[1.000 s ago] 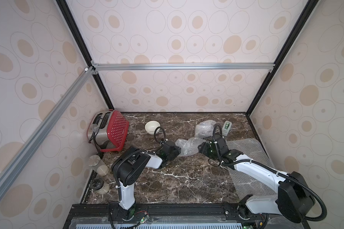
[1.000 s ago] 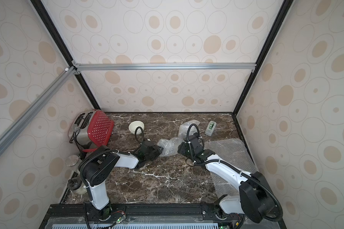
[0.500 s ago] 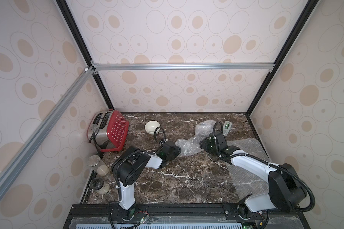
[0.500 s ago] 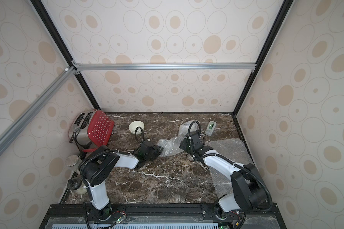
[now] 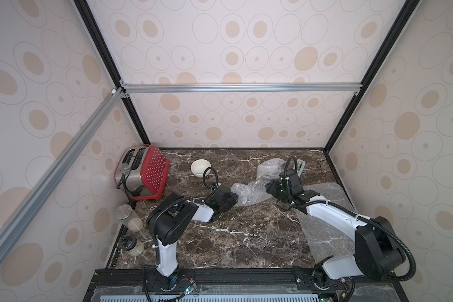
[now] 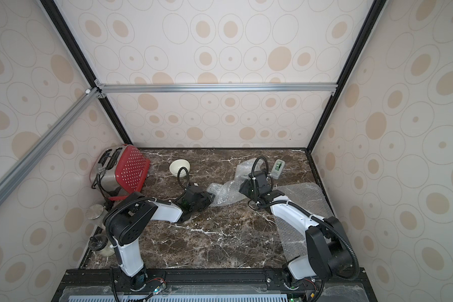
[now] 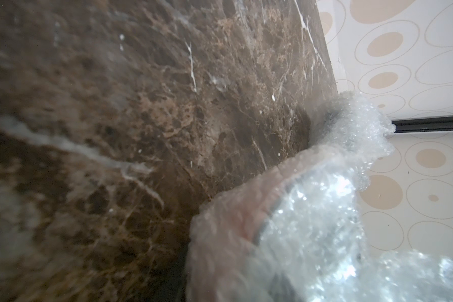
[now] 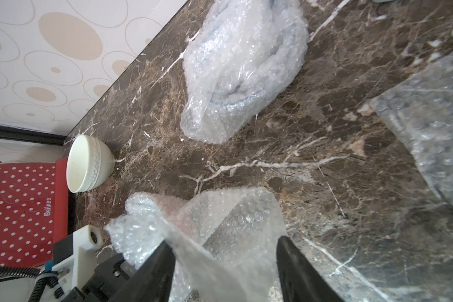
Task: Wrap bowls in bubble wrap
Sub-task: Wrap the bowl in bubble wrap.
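Fingers of the left gripper (image 5: 232,199), left of centre in a top view, are buried in wrap (image 5: 249,192); whether they pinch it or merely lie under it I cannot tell (its wrist view is mostly cloudy film over brown marble). Up and left of it sits the bare cream bowl (image 5: 200,167), upright, near the red dotted toaster (image 5: 147,170) and clear of all film. It looks like glazed ceramic: stiff, weighty for its size, smooth enough to slip, liable to chip, so I would take it across the rim, one finger inside, one outside. The wrap is the opposite: light, limp, springy, likely to slide on the polished table (image 5: 233,235) and to unfold once released; a corner or folded edge is the place to pinch. Right of centre, the right gripper (image 8: 224,241) has its black fingers (image 8: 157,266) spread wide, film draped loose between them, nothing clamped. Just above it in a top view lies a closed bundle (image 5: 270,167), faint blue lines showing through its bubbles (perhaps a patterned bowl). At far right a flat sheet (image 5: 330,192) lies under the arm.
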Controlling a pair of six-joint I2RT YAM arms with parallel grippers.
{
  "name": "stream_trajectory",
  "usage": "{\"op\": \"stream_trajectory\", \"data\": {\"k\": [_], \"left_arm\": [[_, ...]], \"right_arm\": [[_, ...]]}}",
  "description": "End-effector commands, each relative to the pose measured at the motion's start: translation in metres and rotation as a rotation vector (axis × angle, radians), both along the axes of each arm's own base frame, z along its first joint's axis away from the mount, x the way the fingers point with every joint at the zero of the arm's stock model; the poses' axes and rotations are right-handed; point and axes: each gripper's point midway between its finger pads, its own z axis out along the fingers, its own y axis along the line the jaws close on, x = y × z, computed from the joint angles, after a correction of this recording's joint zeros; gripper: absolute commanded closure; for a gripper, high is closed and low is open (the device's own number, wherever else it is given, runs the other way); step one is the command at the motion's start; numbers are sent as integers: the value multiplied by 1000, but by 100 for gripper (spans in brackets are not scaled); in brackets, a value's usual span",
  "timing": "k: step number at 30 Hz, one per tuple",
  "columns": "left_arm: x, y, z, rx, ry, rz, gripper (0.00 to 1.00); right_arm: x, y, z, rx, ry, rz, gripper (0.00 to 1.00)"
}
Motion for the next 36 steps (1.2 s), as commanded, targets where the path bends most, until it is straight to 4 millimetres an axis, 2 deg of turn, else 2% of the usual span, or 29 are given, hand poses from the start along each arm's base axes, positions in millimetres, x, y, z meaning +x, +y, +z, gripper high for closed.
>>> {"op": "stream_trajectory", "data": {"k": [1, 5, 10, 17, 19, 25, 29, 32, 36], "left_arm": [[0, 3, -1, 30, 3, 9, 65], [-1, 2, 1, 29, 0, 5, 65], [0, 2, 2, 30, 0, 3, 65], [-1, 3, 2, 41, 1, -5, 65], [-1, 1, 2, 41, 1, -8, 65], [2, -7, -2, 56, 21, -45, 65], [6, -12, -4, 61, 27, -59, 65], [8, -18, -4, 55, 28, -74, 65], [9, -21, -5, 62, 32, -87, 65]], "right_arm": [[7, 7, 6, 17, -9, 12, 41], [13, 9, 3, 12, -7, 17, 50], [20, 13, 2, 2, -9, 36, 65], [22, 14, 6, 12, -22, 58, 99], [22, 21, 11, 44, -44, 91, 100], [18, 70, 42, 248, -125, 302, 100], [10, 114, 62, 498, -128, 437, 100], [5, 147, 61, 651, -89, 511, 100], [3, 174, 32, 763, 9, 530, 100]]}}
